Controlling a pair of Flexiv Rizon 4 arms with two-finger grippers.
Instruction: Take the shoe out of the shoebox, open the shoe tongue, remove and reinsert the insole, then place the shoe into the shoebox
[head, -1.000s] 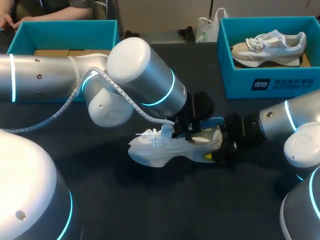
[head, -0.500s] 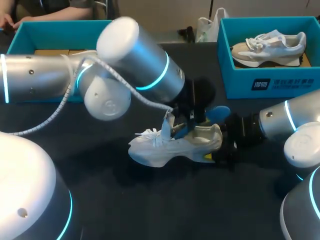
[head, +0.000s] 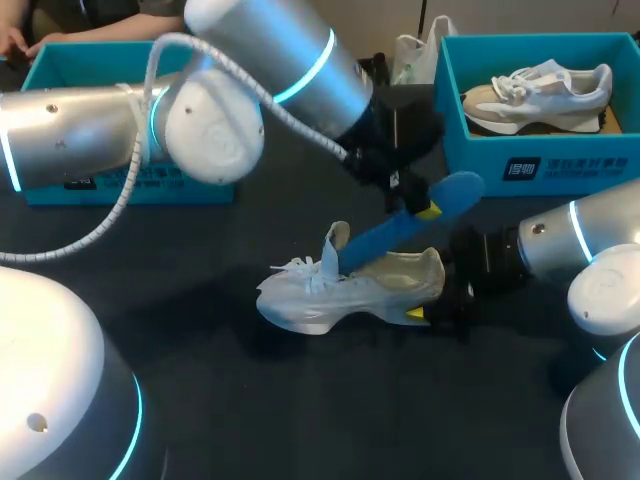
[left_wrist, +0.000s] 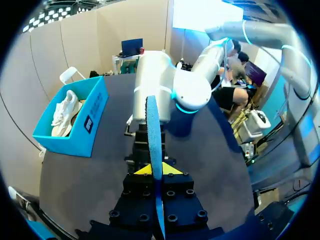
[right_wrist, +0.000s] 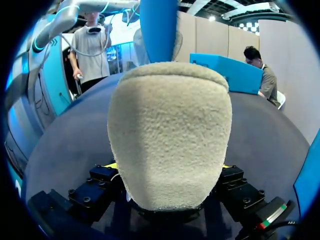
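A white shoe (head: 330, 295) lies on its sole in the middle of the dark table, toe to the left and tongue standing up. My right gripper (head: 437, 300) is shut on its heel (right_wrist: 170, 135), with a yellow tip on each side. My left gripper (head: 412, 203) hangs above the shoe, shut on a blue insole (head: 400, 228). The insole slants down with its lower end still in the shoe's mouth. In the left wrist view the insole (left_wrist: 152, 130) stands edge-on between the fingers of the left gripper (left_wrist: 153, 171). From the right wrist it rises beyond the heel as the insole (right_wrist: 159, 27).
A teal shoebox (head: 540, 165) at the back right holds a second, beige-and-white shoe (head: 540, 95). Another teal shoebox (head: 130, 60) stands at the back left, behind my left arm. Bare dark table lies in front of the shoe.
My left gripper has risen and moved right with the blue insole, drawing most of it out of the shoe. The shoe and my right gripper have stayed put.
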